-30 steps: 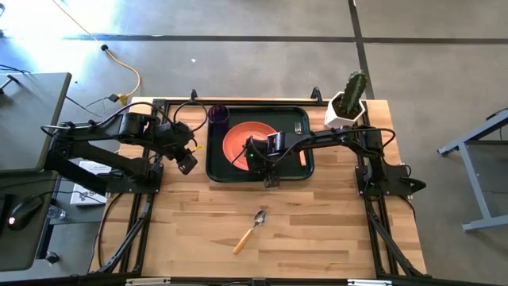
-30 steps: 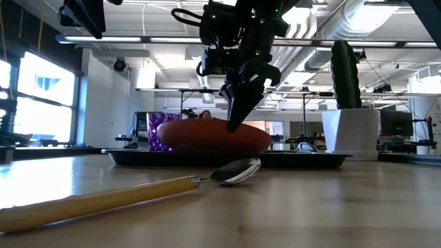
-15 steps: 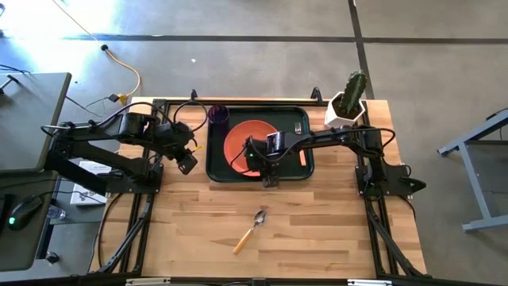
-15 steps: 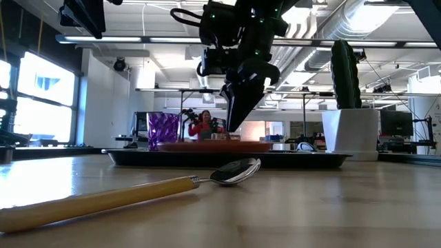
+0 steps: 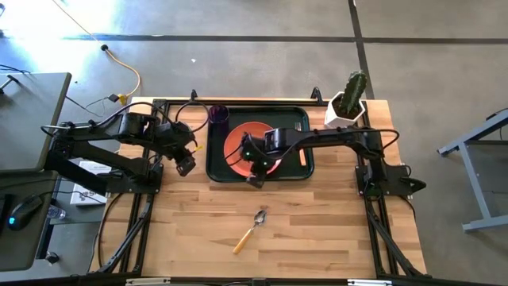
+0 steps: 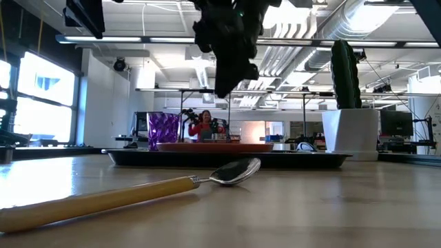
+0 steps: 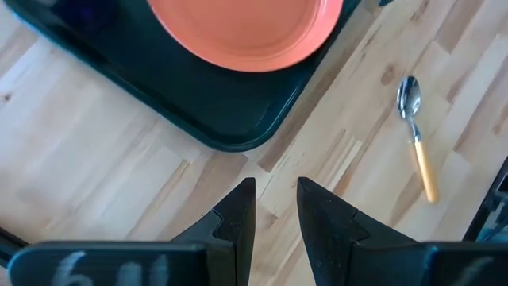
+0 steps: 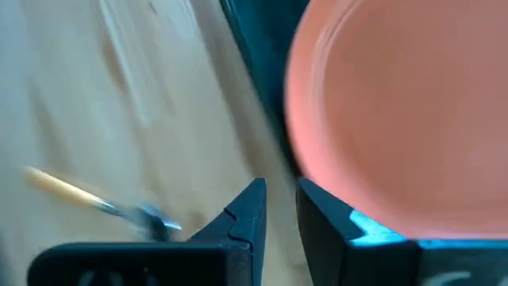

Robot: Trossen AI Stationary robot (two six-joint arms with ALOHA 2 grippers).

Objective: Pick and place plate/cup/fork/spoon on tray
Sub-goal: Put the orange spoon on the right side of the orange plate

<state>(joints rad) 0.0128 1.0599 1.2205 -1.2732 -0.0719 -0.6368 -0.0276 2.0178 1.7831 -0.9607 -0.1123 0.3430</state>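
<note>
The salmon-orange plate (image 5: pixel 248 140) lies flat in the dark green tray (image 5: pixel 218 171), with the purple cup (image 5: pixel 218 116) at the tray's far left corner. The fork's orange-tan handle (image 5: pixel 302 156) shows in the tray, right of the plate. The spoon (image 5: pixel 250 229) lies on the bare wood near the table's middle, its bowl toward the tray. My right gripper (image 5: pixel 254 179) hangs above the tray's near rim by the plate's near edge, fingers a little apart and empty (image 8: pixel 281 189). My left gripper (image 5: pixel 186 166) waits left of the tray, fingers slightly apart (image 7: pixel 275 187).
A white pot with a cactus (image 5: pixel 347 103) stands at the table's far right corner. Bare wood stretches from the tray's near rim to the table's near edge, with only the spoon on it. A person shows far off in the room in the low view (image 6: pixel 204 125).
My right gripper held the plate's near edge tilted up off the tray. It has let go, and the plate now lies flat in the tray. The gripper has then risen and gone a little toward the table's left edge.
</note>
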